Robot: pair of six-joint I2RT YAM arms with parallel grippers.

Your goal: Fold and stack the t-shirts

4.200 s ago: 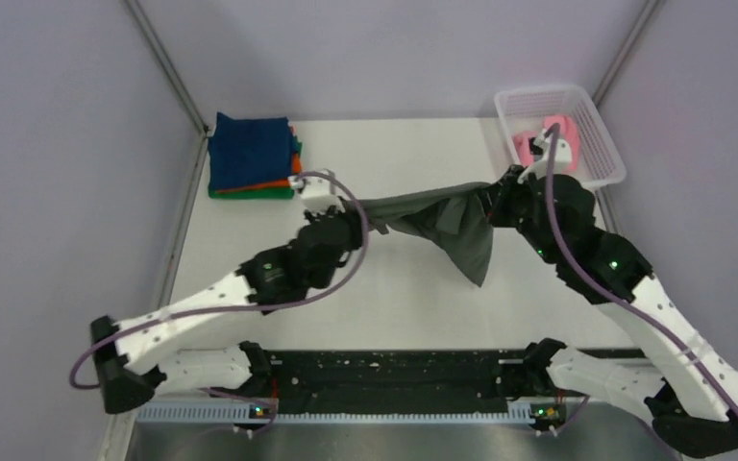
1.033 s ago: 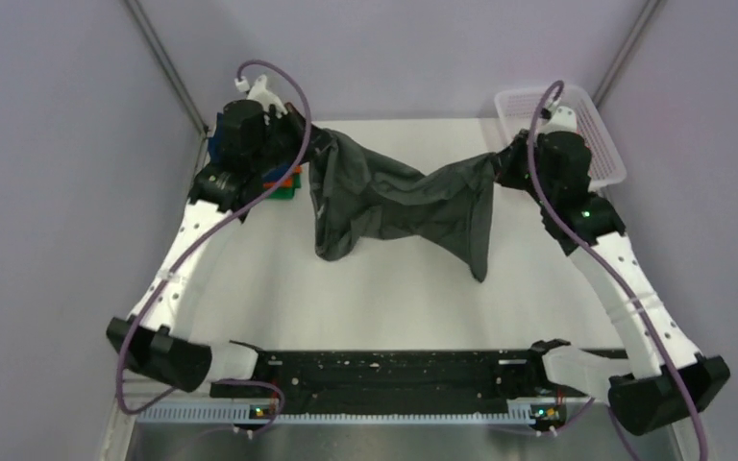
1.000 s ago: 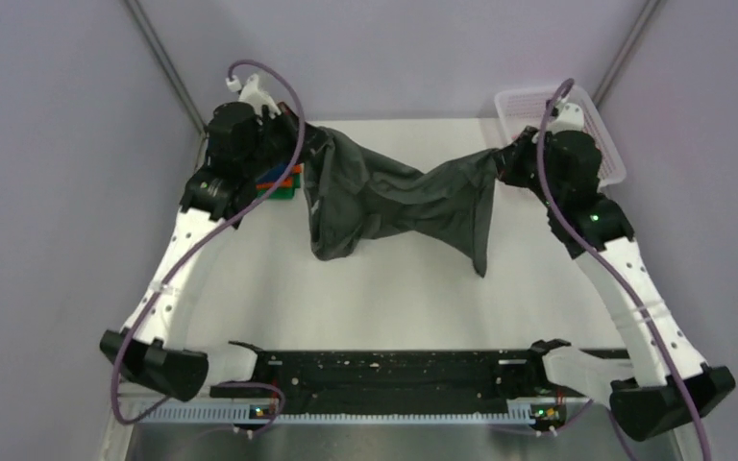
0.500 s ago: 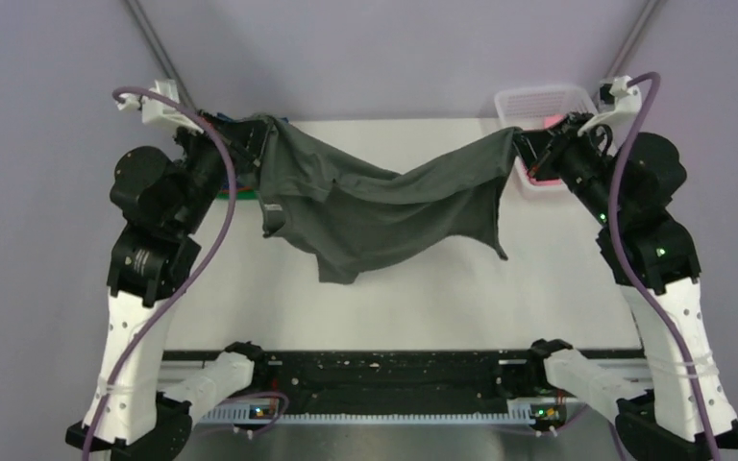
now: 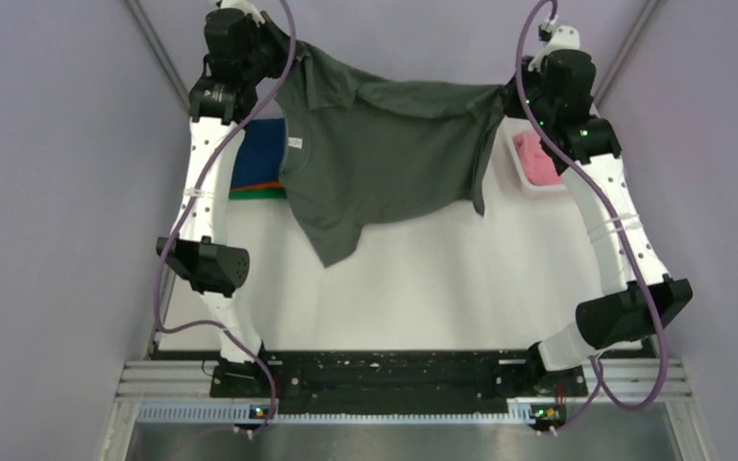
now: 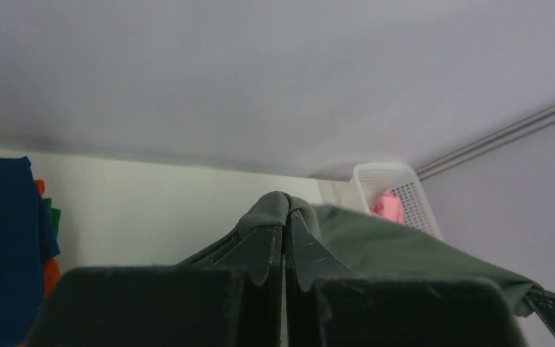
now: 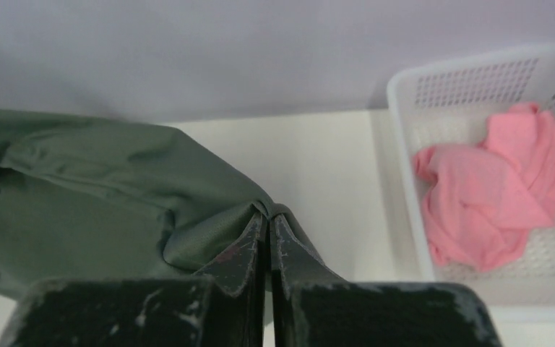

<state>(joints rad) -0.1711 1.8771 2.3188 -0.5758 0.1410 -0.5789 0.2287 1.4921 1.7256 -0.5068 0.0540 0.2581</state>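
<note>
At the near edge, a black rail (image 5: 384, 370) runs between the two arm bases. Beyond it the white table (image 5: 413, 288) stretches toward the back wall. Both arms rise steeply from their bases and reach to the far side.

Between them hangs the charcoal t-shirt (image 5: 384, 158), spread wide in the air. Its top edge is stretched from one gripper to the other and sags a little in the middle. Its lowest part, a loose flap on the left, dangles nearest. From above it cannot be told whether that flap touches the table. A small white neck label (image 5: 296, 142) shows near the cloth's left edge.

The left gripper (image 6: 284, 220) is clenched on the shirt's upper left corner. In the left wrist view its two fingers press together with a fold of grey cloth bunched over their tips. The right gripper (image 7: 269, 220) grasps the upper right corner. Its fingers are likewise pinched tight, with the cloth caught between them and spreading off to the left.

At the far left of the table sits a stack of folded shirts, partly hidden behind the hanging shirt and the left arm. The navy t-shirt (image 5: 258, 149) is on top, an orange t-shirt (image 6: 50, 275) peeks out below it, and a green t-shirt (image 5: 250, 193) lies at the bottom.

At the far right stands a white mesh basket (image 7: 470, 61), which holds a crumpled pink t-shirt (image 7: 491, 188).
</note>
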